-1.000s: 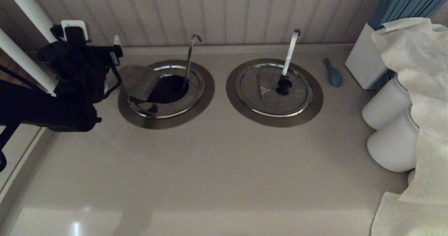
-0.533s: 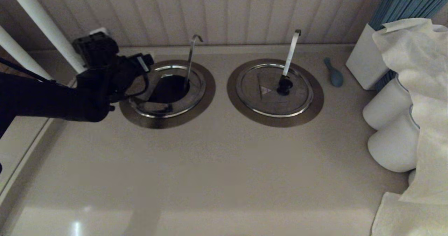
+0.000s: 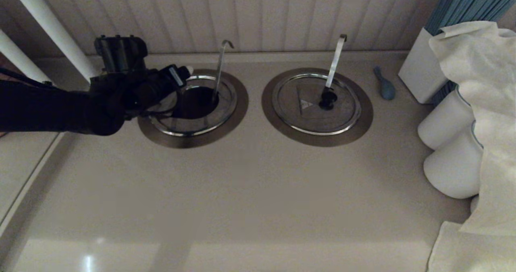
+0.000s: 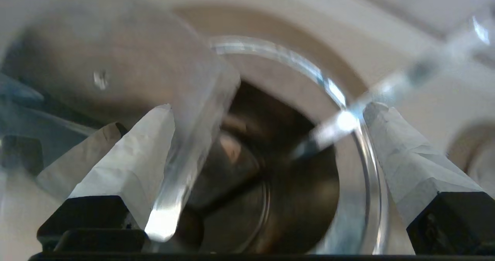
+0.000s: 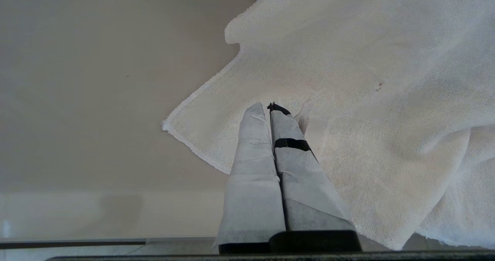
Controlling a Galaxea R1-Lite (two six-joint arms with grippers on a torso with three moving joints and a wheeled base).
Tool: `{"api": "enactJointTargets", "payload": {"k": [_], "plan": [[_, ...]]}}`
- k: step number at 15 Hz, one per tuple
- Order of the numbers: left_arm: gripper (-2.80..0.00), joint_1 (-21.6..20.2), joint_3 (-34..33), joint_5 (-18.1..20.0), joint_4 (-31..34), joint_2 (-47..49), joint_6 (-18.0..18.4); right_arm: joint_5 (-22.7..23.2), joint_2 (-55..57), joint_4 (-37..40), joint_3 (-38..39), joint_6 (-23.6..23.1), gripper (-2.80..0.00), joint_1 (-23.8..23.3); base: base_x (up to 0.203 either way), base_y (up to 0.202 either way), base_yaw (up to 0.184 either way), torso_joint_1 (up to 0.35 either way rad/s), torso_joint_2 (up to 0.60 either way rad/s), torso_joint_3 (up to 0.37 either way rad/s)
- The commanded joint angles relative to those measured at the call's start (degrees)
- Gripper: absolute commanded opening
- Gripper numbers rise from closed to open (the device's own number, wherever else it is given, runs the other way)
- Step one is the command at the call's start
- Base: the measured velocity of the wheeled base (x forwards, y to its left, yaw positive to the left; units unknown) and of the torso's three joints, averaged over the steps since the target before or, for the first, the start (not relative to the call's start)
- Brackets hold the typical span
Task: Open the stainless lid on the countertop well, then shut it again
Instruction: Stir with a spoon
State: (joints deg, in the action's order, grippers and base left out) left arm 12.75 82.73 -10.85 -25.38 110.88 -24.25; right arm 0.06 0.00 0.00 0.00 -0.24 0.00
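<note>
The right gripper [image 5: 270, 110], nearest the robot, is hanging parked above a white woven cloth [image 5: 348, 98] at the front right of the counter, its two taped fingers pressed together on nothing.

Farther in, on the left, the left gripper [image 4: 267, 114] is reaching toward the round dark countertop well with its wide dull-bronze collar [image 3: 192, 107], its paper-taped fingers [image 4: 131, 164] standing well apart. In the left wrist view, the raised hinged flap of the round brushed-steel lid [image 4: 127, 71] is lying just beside one fingertip, tilted up with the dark opening showing past its edge — so the lid is standing open, and closing it looks like the step in hand. The flap is sitting on the robot's-left side of the well, between gripper and hole; its free edge probably has to swing rightward and down. The thin curled-hook rod [image 3: 220, 68] is rising from the opening just beyond, crossing between the fingertips, and could be knocked. Only the left arm is within reach.

The beige countertop [image 3: 250, 191] is lying smooth and bare in front. Beyond to the right, the twin steel lid with the flat bright handle [image 3: 316, 102] is sitting shut; behind runs a pale ribbed wall [image 3: 282, 14].
</note>
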Motion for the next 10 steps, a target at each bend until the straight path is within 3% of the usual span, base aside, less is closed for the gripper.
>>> {"api": "enactJointTargets", "payload": {"k": [1, 3, 4, 5, 6, 10], "plan": [[0.0, -0.1, -3.8, 2.7, -0.4, -3.1, 0.3, 0.0, 0.0, 0.0, 0.0, 0.0, -2.8, -0.1, 0.0, 0.0, 0.0, 0.0, 0.0, 0.0], [0.0, -0.6, -11.4, 12.8, -5.4, -6.7, 1.8, 0.0, 0.0, 0.1, 0.0, 0.0, -2.8, -0.1, 0.0, 0.0, 0.0, 0.0, 0.0, 0.0], [0.0, -0.9, -14.2, 16.6, -10.9, -7.4, 4.2, 0.0, 0.0, 0.1, 0.0, 0.0, -2.8, 0.0, 0.0, 0.0, 0.0, 0.0, 0.0, 0.0], [0.0, -1.0, -14.9, 17.8, -14.1, -7.0, 7.7, 0.0, 0.0, 0.0, 0.0, 0.0, -2.8, -0.1, 0.0, 0.0, 0.0, 0.0, 0.0, 0.0], [0.0, 0.0, -15.0, 18.0, -14.8, -6.4, 8.7, 0.0, 0.0, 0.1, 0.0, 0.0, -2.8, -0.1, 0.0, 0.0, 0.0, 0.0, 0.0, 0.0], [0.0, 1.3, -5.1, 18.7, -13.9, 1.0, 9.6, 0.0, 0.0, 0.1, 0.0, 0.0, -2.8, 0.0, 0.0, 0.0, 0.0, 0.0, 0.0, 0.0]]}}
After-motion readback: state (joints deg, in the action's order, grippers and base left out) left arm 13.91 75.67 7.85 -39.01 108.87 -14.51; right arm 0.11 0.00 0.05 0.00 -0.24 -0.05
